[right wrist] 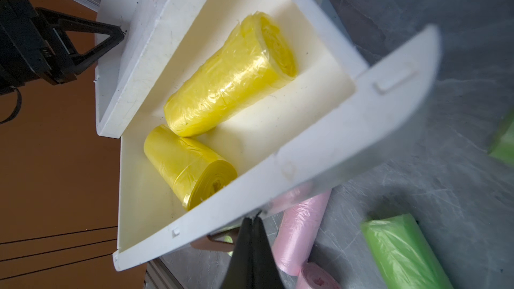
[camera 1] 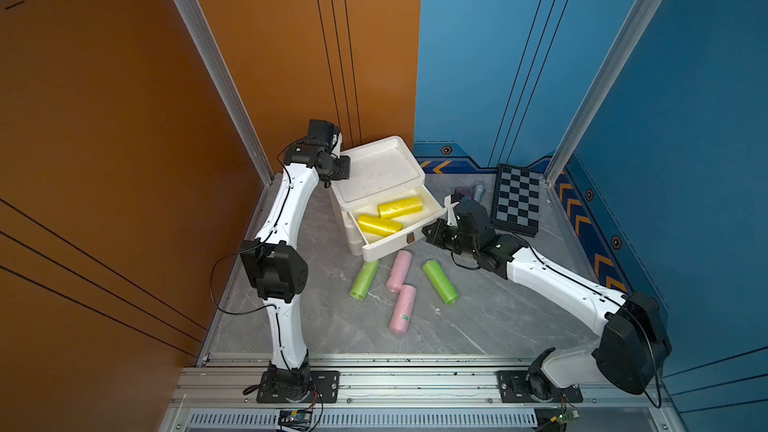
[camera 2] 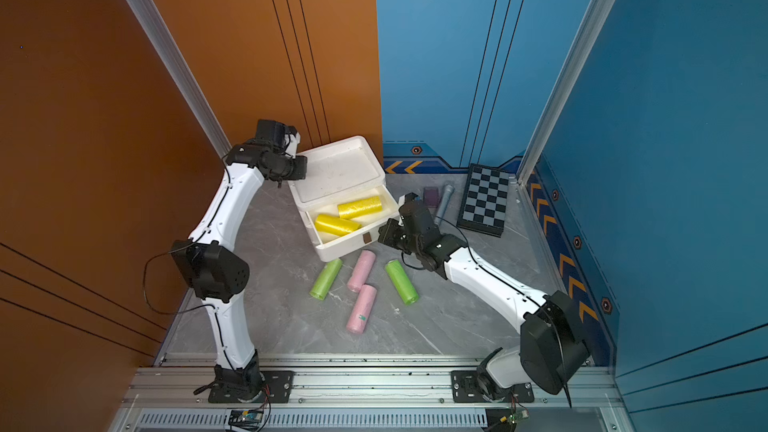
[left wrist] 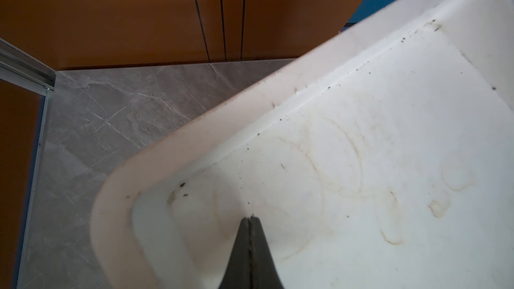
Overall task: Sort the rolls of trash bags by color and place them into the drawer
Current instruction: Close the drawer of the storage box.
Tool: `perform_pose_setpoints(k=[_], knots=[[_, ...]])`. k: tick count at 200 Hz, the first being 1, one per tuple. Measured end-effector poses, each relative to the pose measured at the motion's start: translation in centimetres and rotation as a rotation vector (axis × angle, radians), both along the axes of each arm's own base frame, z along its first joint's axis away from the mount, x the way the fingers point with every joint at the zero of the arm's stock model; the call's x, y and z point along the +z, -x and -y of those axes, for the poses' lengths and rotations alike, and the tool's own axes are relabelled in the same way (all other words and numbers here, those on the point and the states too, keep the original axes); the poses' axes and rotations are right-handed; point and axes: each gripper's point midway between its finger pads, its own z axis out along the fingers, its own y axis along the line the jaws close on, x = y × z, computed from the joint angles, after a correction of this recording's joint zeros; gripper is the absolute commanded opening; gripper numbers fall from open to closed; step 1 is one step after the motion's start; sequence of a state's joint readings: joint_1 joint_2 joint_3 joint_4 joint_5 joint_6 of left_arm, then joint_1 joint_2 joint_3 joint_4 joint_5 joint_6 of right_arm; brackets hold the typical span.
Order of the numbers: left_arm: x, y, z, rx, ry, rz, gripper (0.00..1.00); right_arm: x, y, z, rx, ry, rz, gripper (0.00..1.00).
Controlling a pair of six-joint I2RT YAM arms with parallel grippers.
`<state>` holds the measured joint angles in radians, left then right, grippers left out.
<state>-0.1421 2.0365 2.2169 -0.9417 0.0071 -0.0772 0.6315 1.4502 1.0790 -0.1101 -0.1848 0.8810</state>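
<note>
Right pincer (right wrist: 251, 221) is shut, empty, at the front of the open drawer (right wrist: 347, 134); left pincer (left wrist: 251, 219) likewise shut. Yellow rolls (right wrist: 230, 76) are stowed just beyond the right pincer; pink rolls (right wrist: 300, 226) and green rolls (right wrist: 400, 248) are scattered beside it on the tabletop (right wrist: 459, 51). Judged light, soft, slick: to be gripped mid-length.

Blurred drawer front (right wrist: 361, 123), edge-cropped green roll (right wrist: 504, 141)

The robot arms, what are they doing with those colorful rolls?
They're sorting by color into a drawer cabinet. Its top drawer is pulled out with two yellow rolls inside. Two green rolls and two pink rolls lie on the table. The left gripper, shut, is at the cabinet's top corner; the right gripper, shut, is at the drawer's front by its brown tab.
</note>
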Motion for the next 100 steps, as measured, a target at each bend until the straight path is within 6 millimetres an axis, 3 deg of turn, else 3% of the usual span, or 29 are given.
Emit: perform_pose_setpoints(k=[100], knots=[[-0.5,-0.3,-0.3,0.021,-0.176,0.025,0.00,-2.8,-0.8,-1.5,0.002,-0.027,-0.068,0.00]])
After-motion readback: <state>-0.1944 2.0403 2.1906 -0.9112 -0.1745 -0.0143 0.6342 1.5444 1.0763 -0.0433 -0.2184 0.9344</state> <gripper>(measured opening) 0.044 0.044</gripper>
